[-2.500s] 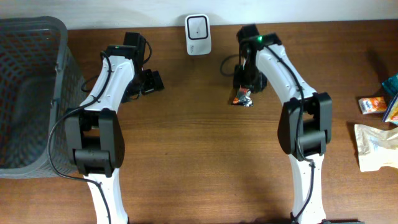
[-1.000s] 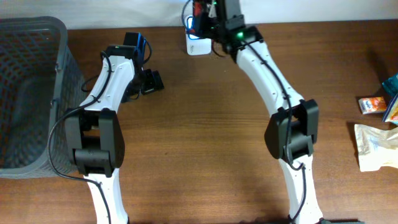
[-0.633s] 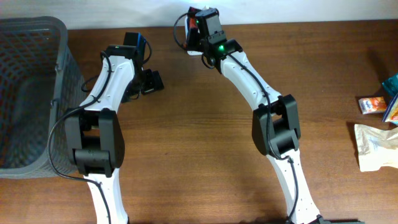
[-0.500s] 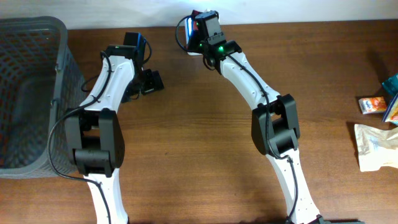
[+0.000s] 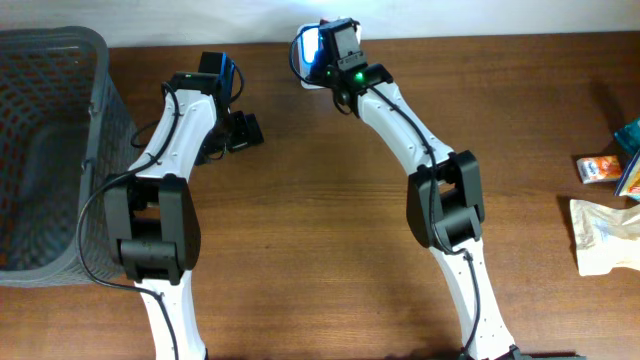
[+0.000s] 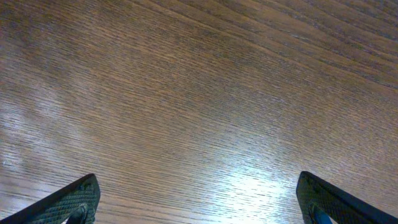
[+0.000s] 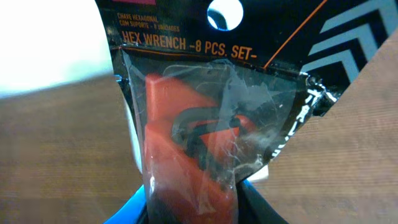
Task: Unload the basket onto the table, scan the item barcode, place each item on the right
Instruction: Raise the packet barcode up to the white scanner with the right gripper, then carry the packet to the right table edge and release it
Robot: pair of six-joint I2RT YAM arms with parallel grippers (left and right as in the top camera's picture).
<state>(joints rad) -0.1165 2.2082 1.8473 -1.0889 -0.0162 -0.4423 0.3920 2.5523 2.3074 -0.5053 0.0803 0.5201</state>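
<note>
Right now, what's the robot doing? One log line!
right gripper: shut on hex wrench pack | pack: at barcode scanner | left gripper: open, empty, over table

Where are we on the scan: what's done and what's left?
Done: the hex wrench pack is gripped in the right end effector and up at the scanner. In hand: presenting it there; blue light shows at the scanner. Left: I cannot see a barcode or a confirmed read. The left end effector is open, idle.
</note>
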